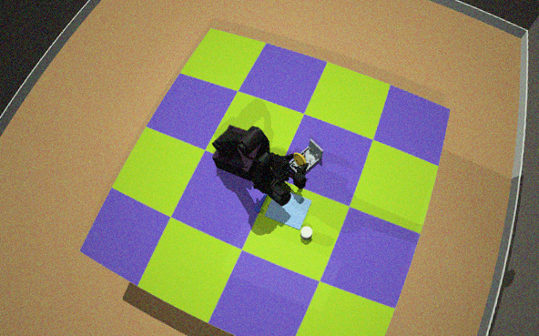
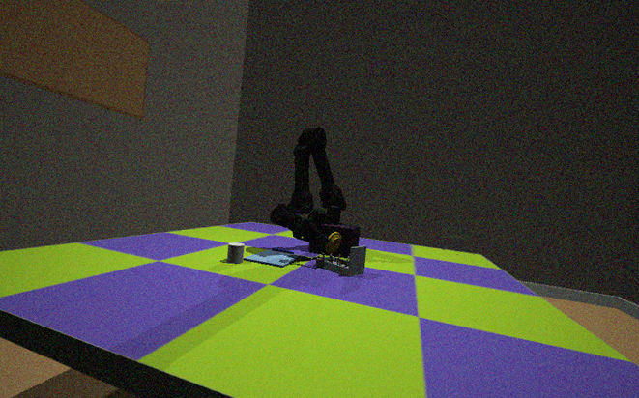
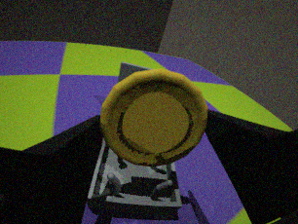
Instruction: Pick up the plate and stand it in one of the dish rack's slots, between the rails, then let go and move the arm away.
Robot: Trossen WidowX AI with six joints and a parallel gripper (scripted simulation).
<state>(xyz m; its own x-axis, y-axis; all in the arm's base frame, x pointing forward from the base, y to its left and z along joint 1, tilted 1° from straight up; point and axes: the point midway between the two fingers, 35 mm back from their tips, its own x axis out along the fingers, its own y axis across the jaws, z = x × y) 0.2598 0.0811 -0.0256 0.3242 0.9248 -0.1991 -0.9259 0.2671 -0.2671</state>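
top: gripper (image 1: 299,168) clamped on plate (image 1: 298,159), at rack (image 1: 314,153) | exterior: plate (image 2: 334,242) upright, just above rack (image 2: 357,261) | wrist: plate (image 3: 154,117) over rails, not seated | judged: pickup done; 3 steps left: insert, release, retreat

I worked over a checkered table top (image 1: 194,264) of lime-green and purple squares, its dark edge showing in the exterior view. A thin light-blue mat (image 1: 294,212) lay flat near the middle, within a single green square. Just beside its corner stood a small white cup (image 1: 305,232), upright and apart from the mat. Around the table ran a tan floor (image 1: 54,172) bounded by a pale grey kerb (image 1: 516,144). On the dim grey wall hung a tan panel (image 2: 62,51).
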